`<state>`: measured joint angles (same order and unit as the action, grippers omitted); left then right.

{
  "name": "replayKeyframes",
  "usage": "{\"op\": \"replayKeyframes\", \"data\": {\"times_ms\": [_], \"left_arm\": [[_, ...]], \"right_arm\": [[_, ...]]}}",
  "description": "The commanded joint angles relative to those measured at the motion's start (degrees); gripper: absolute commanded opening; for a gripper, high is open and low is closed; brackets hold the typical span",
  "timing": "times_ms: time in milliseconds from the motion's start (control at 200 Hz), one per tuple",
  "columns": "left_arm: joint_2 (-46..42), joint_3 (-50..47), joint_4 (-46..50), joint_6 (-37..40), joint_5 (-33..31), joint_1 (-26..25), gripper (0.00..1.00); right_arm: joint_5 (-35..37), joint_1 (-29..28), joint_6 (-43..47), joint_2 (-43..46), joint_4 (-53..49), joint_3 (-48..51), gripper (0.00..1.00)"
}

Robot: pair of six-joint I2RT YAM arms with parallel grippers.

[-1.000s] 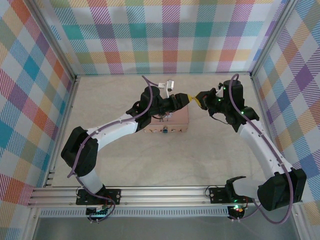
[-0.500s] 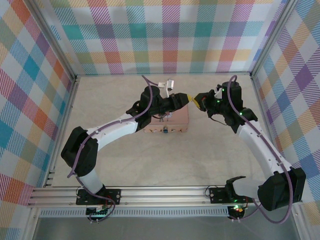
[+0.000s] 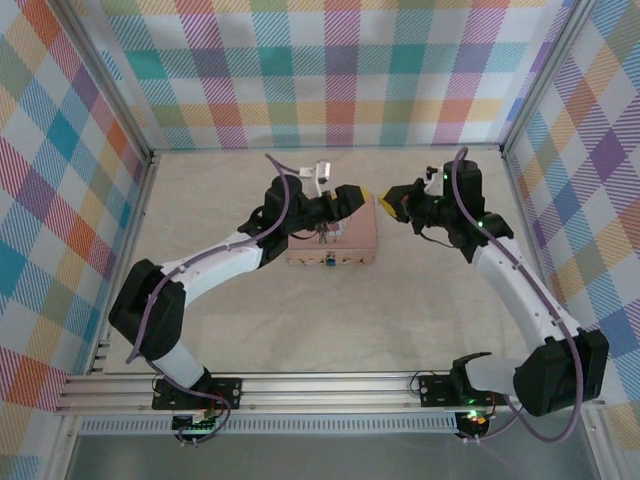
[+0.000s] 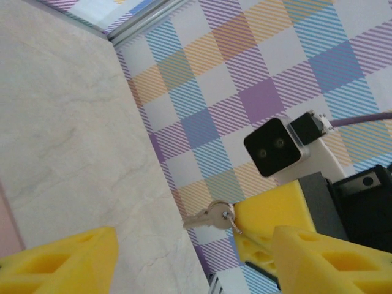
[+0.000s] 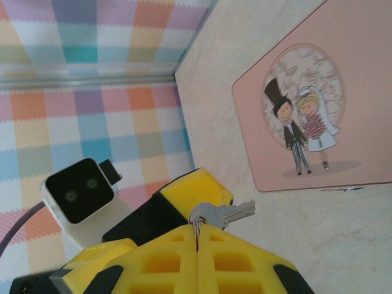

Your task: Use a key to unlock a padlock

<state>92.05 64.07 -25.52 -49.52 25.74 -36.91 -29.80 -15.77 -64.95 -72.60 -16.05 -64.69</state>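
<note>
The key (image 5: 223,214) is a small silvery one. It hangs from a thin ring pinched between the pads of my right gripper (image 5: 197,236), which is shut. From the left wrist view the key (image 4: 211,215) points left, in the gap between my left gripper's (image 4: 193,257) open fingers (image 4: 67,260) without touching them. Seen from above, the left gripper (image 3: 362,196) and right gripper (image 3: 388,207) meet tip to tip above the right end of the pink tin (image 3: 335,240). The padlock (image 3: 328,262) is a tiny dark teal spot at the tin's near edge.
The pink tin (image 5: 361,79) has a wedding-couple picture on its lid and lies flat on the pale table (image 3: 400,310). Checked walls (image 3: 330,70) enclose the table at the back and both sides. A metal rail (image 3: 320,385) runs along the near edge.
My left gripper has opened and drawn back a little to the left, and its arm has shifted left. The right gripper has kept its grip on the key and barely moved.
</note>
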Motion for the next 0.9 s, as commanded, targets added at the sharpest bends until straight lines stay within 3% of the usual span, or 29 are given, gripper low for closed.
{"op": "replayKeyframes", "data": {"times_ms": [0,105,245,350,600,695,785,895], "left_arm": [[-5.3,-2.1,2.0,4.0,2.8,1.7,0.72],[-8.4,-2.6,8.9,8.7,3.7,2.6,0.75],[-11.4,-2.4,15.8,14.5,4.7,3.3,0.77],[-13.3,-2.3,18.7,17.3,5.1,4.1,0.78],[-14.1,-0.2,24.0,25.3,9.9,5.1,0.81],[-14.2,0.1,23.4,27.4,11.8,5.2,0.81],[-14.0,0.1,21.4,28.4,13.1,5.2,0.8],[-14.5,-0.6,18.2,29.3,14.3,5.1,0.71]], "right_arm": [[-11.7,0.3,12.0,-5.0,-4.9,-6.7,0.0],[-16.3,0.2,27.9,-11.4,-21.9,-16.0,0.0],[-0.5,-1.9,45.0,-14.9,-41.4,-26.2,0.0],[10.3,-4.2,50.3,-14.1,-44.9,-28.9,0.0],[20.4,-9.4,63.8,-12.1,-46.1,-31.6,0.0],[18.8,-9.6,66.0,-11.3,-43.6,-31.3,0.0],[13.1,-9.5,65.1,-11.2,-41.3,-31.8,0.0],[5.2,-9.5,62.9,-11.4,-38.6,-32.1,0.0]]}}
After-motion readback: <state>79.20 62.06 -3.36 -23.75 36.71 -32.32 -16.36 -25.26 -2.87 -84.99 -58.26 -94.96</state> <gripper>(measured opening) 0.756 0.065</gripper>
